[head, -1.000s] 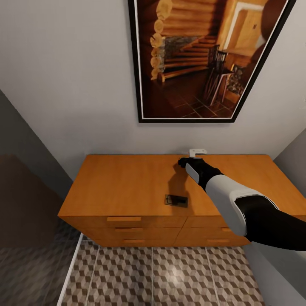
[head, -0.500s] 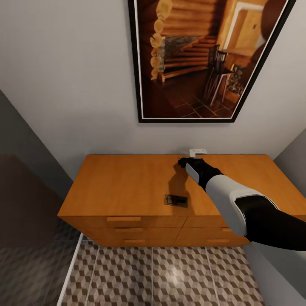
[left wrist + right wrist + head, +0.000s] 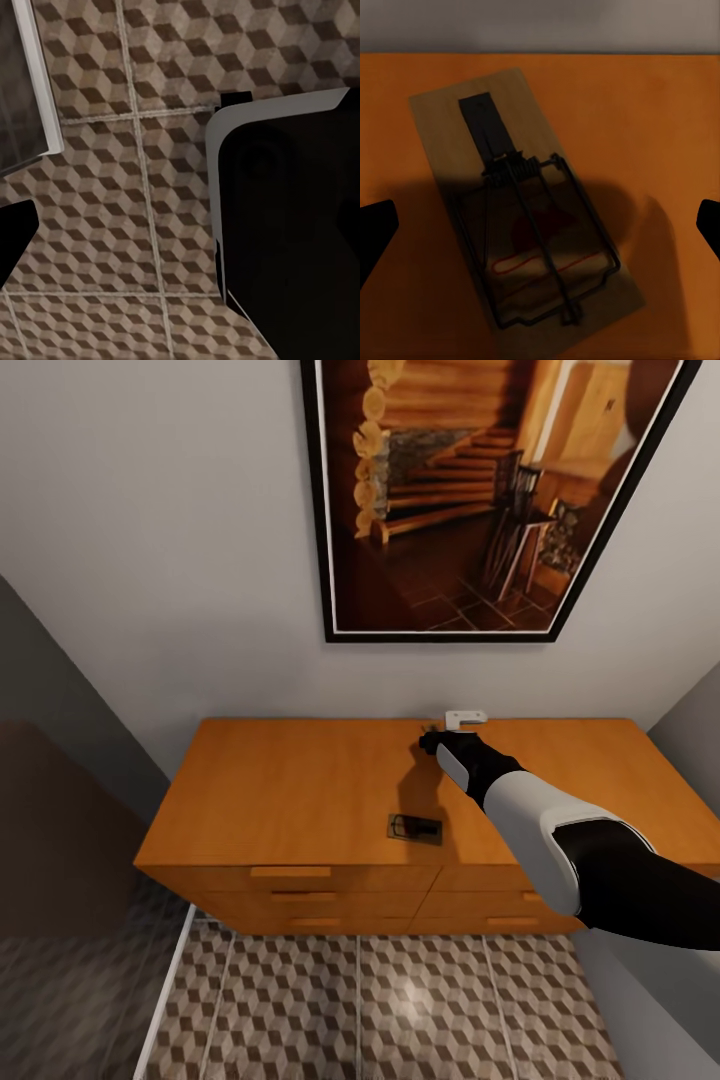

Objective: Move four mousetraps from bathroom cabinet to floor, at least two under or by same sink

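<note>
One mousetrap (image 3: pixel 415 829) lies flat on the cabinet (image 3: pixel 290 790) top, near its front edge, at the lower middle of the head view. Above it in that frame, the right tool (image 3: pixel 432 741) hangs close to the wall. In the right wrist view, its fingertips (image 3: pixel 375 232) stand spread wide, a mousetrap (image 3: pixel 526 217) between them, untouched. Below lies the bathroom floor (image 3: pixel 400 1000).
</note>
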You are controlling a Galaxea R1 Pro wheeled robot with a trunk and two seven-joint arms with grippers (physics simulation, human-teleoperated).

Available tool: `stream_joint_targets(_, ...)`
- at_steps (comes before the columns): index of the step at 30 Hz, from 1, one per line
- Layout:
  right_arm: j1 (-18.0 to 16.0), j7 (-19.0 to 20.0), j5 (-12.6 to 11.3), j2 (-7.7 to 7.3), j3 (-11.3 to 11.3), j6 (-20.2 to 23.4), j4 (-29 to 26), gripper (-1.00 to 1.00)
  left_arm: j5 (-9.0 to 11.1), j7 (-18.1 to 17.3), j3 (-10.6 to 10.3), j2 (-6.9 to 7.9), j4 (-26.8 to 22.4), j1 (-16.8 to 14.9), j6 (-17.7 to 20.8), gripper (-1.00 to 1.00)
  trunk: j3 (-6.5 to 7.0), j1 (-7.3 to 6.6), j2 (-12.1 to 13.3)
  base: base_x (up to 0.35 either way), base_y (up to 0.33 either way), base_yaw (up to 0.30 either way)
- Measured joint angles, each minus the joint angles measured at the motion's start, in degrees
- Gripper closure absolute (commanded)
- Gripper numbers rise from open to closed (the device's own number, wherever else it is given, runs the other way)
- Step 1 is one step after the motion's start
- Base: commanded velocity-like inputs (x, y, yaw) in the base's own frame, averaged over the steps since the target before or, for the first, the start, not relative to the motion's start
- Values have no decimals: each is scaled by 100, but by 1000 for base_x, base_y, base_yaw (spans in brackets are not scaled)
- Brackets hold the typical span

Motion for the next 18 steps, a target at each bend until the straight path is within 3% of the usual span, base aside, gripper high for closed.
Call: stream_joint_targets(18, -4, -4, 18, 5, 8, -3, -210, -100, -1, 4, 0, 2, 0, 0, 3, -100, -155, -3, -4, 0, 0, 0)
